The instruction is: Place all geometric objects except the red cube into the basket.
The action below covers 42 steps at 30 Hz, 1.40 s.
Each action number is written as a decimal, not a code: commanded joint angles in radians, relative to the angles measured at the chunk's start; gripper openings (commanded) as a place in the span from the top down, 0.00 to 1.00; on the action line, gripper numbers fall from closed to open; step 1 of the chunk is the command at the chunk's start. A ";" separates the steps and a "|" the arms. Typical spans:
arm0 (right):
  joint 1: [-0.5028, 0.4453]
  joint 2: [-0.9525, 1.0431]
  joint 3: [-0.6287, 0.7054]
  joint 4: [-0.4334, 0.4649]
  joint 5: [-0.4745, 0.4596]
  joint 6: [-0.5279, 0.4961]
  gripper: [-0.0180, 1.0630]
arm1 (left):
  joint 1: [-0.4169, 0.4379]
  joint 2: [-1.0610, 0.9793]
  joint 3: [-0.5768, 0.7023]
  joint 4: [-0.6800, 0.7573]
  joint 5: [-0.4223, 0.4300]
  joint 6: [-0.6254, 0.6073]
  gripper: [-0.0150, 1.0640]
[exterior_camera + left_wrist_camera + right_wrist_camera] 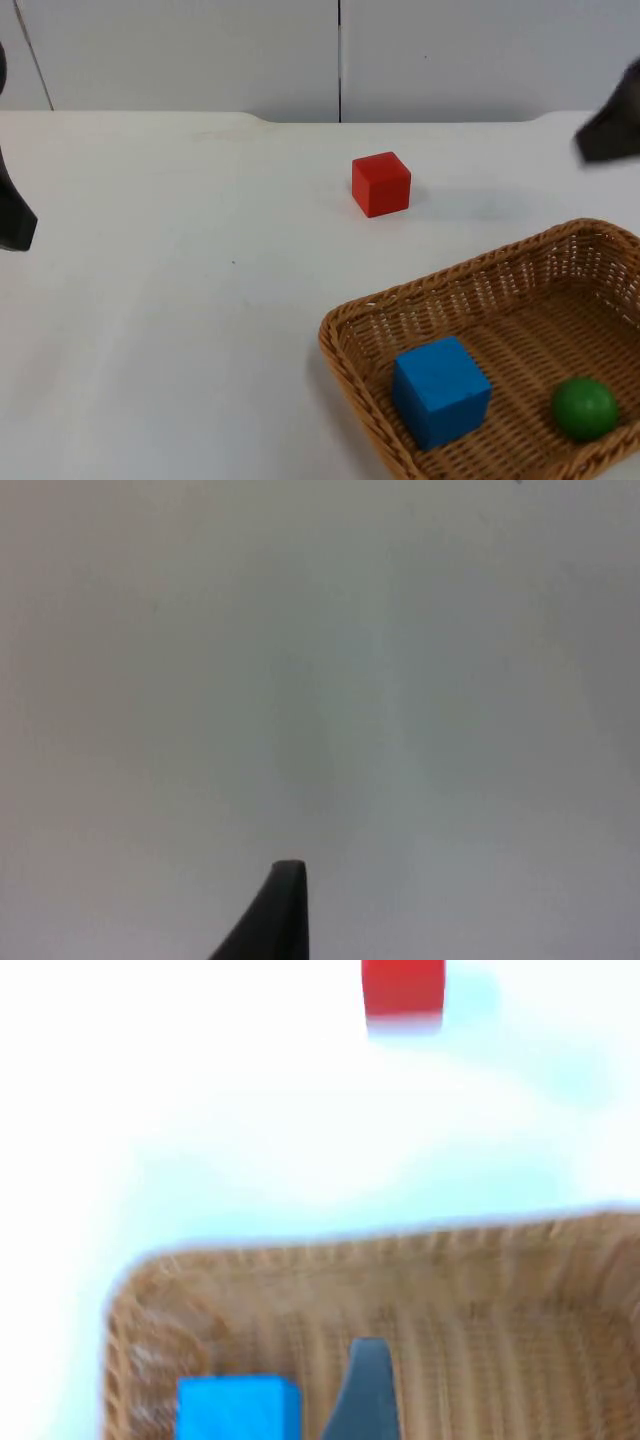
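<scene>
A red cube (381,184) stands on the white table (180,300) a little right of centre; it also appears as the red cube (403,995) in the right wrist view. The wicker basket (350,330) sits at the front right and holds a blue cube (440,391) and a green ball (585,408). The right wrist view looks onto the basket (350,1260) with the blue cube (238,1408) inside. The right arm (612,125) hangs at the right edge, above and behind the basket. At the left edge the left arm (14,215) waits.
A grey partition wall (340,55) closes the table at the back. Bare white table top (320,680) lies under the left arm.
</scene>
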 commanded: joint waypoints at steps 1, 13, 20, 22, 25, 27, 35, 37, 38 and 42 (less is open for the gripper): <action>0.003 -0.121 0.003 0.007 0.030 -0.015 0.37 | 0.002 -0.012 0.003 -0.007 -0.003 0.002 0.01; 0.003 -0.621 0.003 0.000 0.134 -0.150 0.37 | 0.002 -0.252 0.003 -0.017 0.001 0.054 0.01; 0.003 -0.824 0.003 0.000 0.340 -0.194 0.37 | 0.002 -0.541 0.003 -0.033 0.036 0.054 0.01; 0.003 -0.848 0.003 0.000 0.375 -0.194 0.37 | 0.002 -0.588 0.003 -0.033 0.049 0.062 0.01; 0.003 -0.922 0.003 0.000 0.477 -0.194 0.37 | 0.002 -0.710 0.003 -0.033 0.109 0.068 0.01; 0.003 -0.953 0.003 0.000 0.517 -0.194 0.37 | 0.002 -0.743 0.003 -0.033 0.129 0.068 0.01; 0.003 -1.174 0.100 0.007 0.642 -0.182 0.37 | 0.002 -0.962 0.005 -0.003 0.310 0.075 0.01; 0.003 -1.214 0.152 0.007 0.642 -0.182 0.37 | 0.002 -1.016 0.005 0.007 0.321 0.075 0.01; 0.000 -1.214 0.168 0.009 0.652 -0.179 0.37 | 0.002 -1.042 0.005 0.012 0.323 0.075 0.01; 0.006 -1.214 0.205 0.014 0.687 -0.160 0.37 | 0.002 -1.111 0.024 0.039 0.340 0.074 0.01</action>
